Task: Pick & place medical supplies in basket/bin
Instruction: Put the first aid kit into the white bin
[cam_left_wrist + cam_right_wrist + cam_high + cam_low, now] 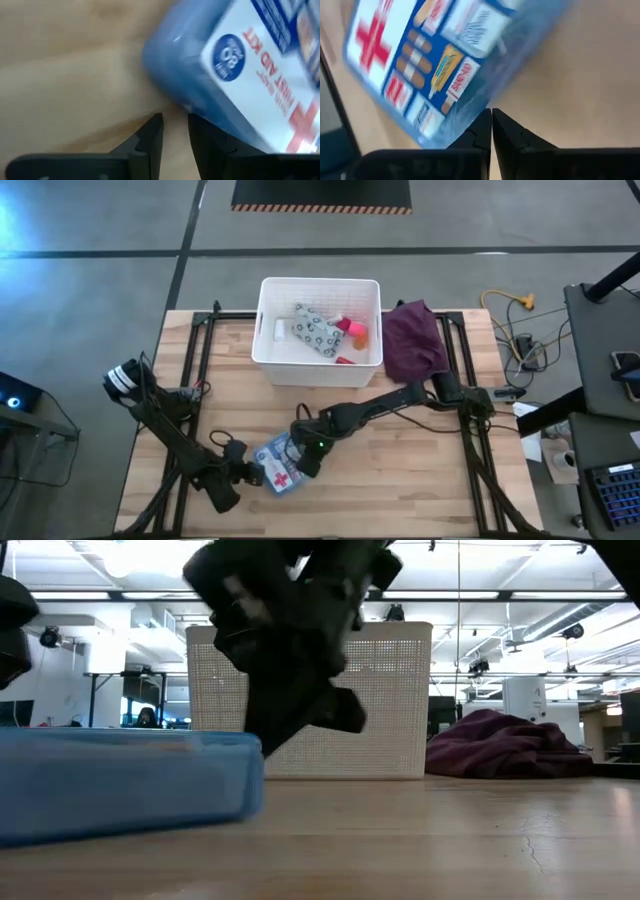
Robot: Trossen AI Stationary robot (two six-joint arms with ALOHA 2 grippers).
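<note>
The blue first-aid packet with the red cross (280,465) lies flat on the wooden table near its near edge; it also shows as the blue packet (120,780) in the low view. My left gripper (250,473) sits at its left end, fingers a narrow gap apart (175,125), nothing between them. My right gripper (308,456) is shut at the packet's right side (491,120). The white basket (268,350) at the far side holds the pale green pouch (318,330) and pink, orange and red pieces (352,332). My left gripper has one finger (205,135) right beside the packet's rounded corner (165,75); whether it touches, I cannot tell. My right gripper's shut fingertips (482,125) lie against the packet's right edge, coming slanted down from the table's right. The packet rests flat on the table.
A dark purple cloth (415,340) lies heaped right of the basket, also seen in the low view (510,745). Bare wood stretches between the packet and the basket (300,405). Black frame rails run along both table sides (200,350).
</note>
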